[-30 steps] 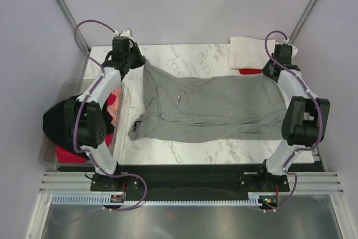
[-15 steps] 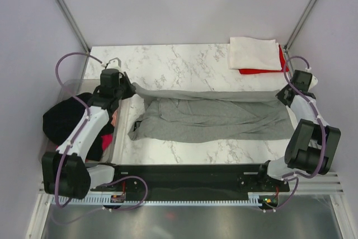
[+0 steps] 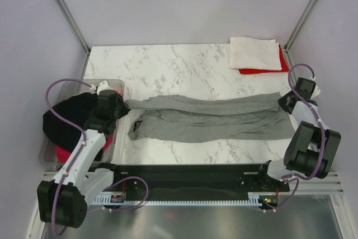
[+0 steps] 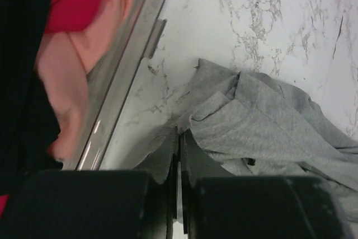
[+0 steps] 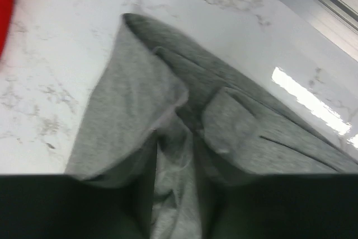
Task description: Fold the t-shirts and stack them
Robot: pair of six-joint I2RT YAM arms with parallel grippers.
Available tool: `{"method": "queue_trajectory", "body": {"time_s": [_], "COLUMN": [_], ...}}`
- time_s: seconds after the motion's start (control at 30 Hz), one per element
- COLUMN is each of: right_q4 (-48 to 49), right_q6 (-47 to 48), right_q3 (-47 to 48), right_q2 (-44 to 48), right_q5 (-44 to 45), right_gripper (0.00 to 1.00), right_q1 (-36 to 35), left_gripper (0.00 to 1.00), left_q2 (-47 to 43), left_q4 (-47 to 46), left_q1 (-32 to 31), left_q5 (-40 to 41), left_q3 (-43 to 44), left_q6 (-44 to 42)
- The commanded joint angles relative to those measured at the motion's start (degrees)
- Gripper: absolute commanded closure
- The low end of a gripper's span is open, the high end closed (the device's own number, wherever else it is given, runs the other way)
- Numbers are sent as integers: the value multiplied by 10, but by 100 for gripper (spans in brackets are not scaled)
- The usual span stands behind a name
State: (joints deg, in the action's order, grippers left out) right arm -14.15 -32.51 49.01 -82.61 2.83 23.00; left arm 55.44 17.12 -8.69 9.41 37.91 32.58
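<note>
Grip check: left fingers [image 4: 168, 158] pinched shut and right fingers [image 5: 146, 177] just parting, each at an end of the grey t-shirt [image 3: 207, 117], which lies stretched in a band across the bench [image 3: 179, 65]. Risks, as I judge them: overtension slips a thin pinch, or the left end snags the tub [image 3: 103, 80] rim.

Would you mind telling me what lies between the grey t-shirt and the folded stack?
Only bare marble table separates the grey t-shirt from the white-and-red stack, as the top view shows.
</note>
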Motion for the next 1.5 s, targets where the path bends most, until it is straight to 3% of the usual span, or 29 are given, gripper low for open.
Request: {"method": "queue_trajectory", "body": {"time_s": [0.0,0.03,0.1,0.13,0.2,0.27,0.4,0.53,0.73,1.03,1.17,1.23,1.27,1.33,1.37,1.43,1.47], "right_q4": [10,11,8,5,5,7,8,6,15,21,40,82,104,136,118,27,-2], "right_q6": [-38,-40,-41,-41,-44,-35,-6,4,-4,-97,-211,-277,-338,-367,-363,-342,-338], "right_q3": [-25,-29,-22,-14,-9,-1,29,27,-29,-115,-166,-186,-186,-144,-112,-2,27], "right_q2": [11,6,0,0,18,37,52,17,-38,-53,-22,2,9,10,5,-9,-9], "right_q5": [-13,-20,-27,-43,-47,-37,-9,-7,26,38,-12,-27,-50,-67,-64,-53,-32], "right_gripper": [49,29,8,7,6,6,8,9,11,11,11,11,11,10,10,9,7], "right_q1": [33,46,46,47,38,12,-121,-199,-295,-424,-502,-578,-607,-699,-726,-790,-802], "left_gripper": [93,83,62,53,45,43,42,43,45,45,45,44,44,44,44,44,44], "left_q2": [-70,-86,-132,-142,-156,-141,-75,109,299,471,565,633,661,759,790,893,924], "left_q4": [43,42,38,31,28,40,37,36,27,39,81,104,118,178,199,264,283], "left_q1": [3,3,1,-4,-33,-60,-146,-196,-215,-194,-162,-146,-142,-128,-124,-121,-121], "left_q5": [81,79,68,57,81,105,134,122,101,115,124,129,127,123,115,78,63], "left_q3": [-47,-59,-87,-93,-94,-79,-36,36,94,199,352,418,504,611,728,866,1010], "left_q6": [106,125,131,114,94,82,79,79,108,81,53,27,18,-5,-14,-51,-63]}}
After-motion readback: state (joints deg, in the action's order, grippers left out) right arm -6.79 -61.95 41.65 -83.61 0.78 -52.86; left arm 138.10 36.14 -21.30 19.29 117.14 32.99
